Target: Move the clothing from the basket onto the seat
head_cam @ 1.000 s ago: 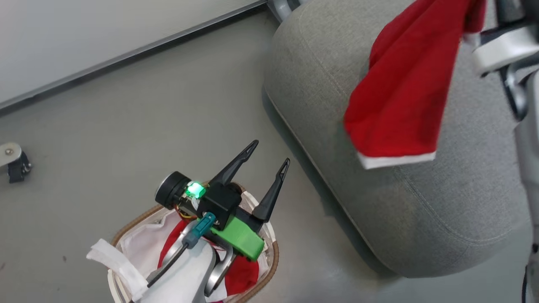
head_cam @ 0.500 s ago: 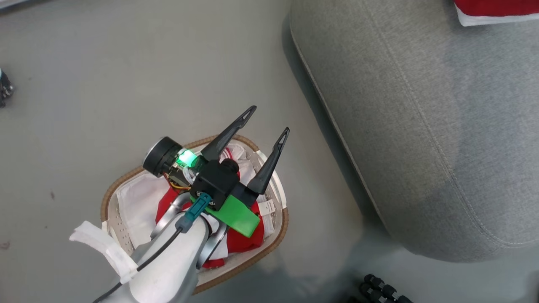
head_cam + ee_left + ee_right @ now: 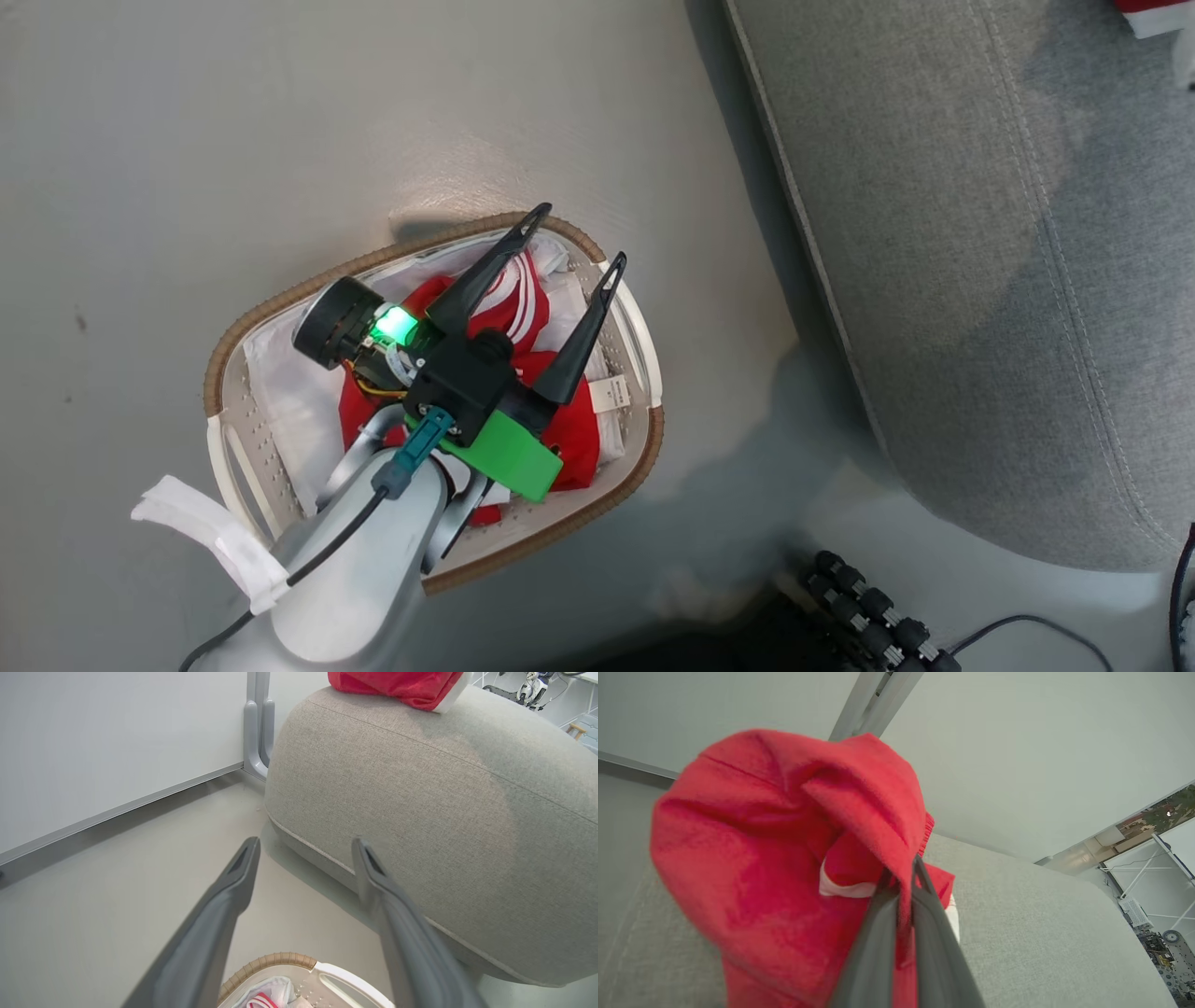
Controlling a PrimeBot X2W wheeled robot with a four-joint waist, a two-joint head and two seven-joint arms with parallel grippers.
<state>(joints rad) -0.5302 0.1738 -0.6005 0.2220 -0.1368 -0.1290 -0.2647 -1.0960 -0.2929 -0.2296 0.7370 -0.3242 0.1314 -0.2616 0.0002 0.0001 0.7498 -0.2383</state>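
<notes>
The white slatted basket [image 3: 309,290] with a brown rim stands on the floor left of the grey seat [image 3: 980,233]. A red-and-white striped garment [image 3: 519,297] lies in it on the white liner. My left gripper [image 3: 579,238] hovers open over the basket's far end, nothing between its fingers. The left wrist view looks past those fingers [image 3: 233,891] to the seat [image 3: 420,788], with the basket rim [image 3: 271,959] below. My right gripper [image 3: 901,870] is shut on the plain red garment [image 3: 761,858], which hangs over the seat [image 3: 1017,914]. Its white-trimmed end rests on the seat top [image 3: 397,683].
A white wall with a grey baseboard [image 3: 117,807] and a grey post [image 3: 257,728] stand behind the seat. A black roller wheel and a cable [image 3: 868,607] lie on the floor near the seat's front corner. Bare grey floor surrounds the basket.
The head camera has tilted down, so the basket sits higher in the picture and the red garment has slid to the top right corner. Both grippers keep their states.
</notes>
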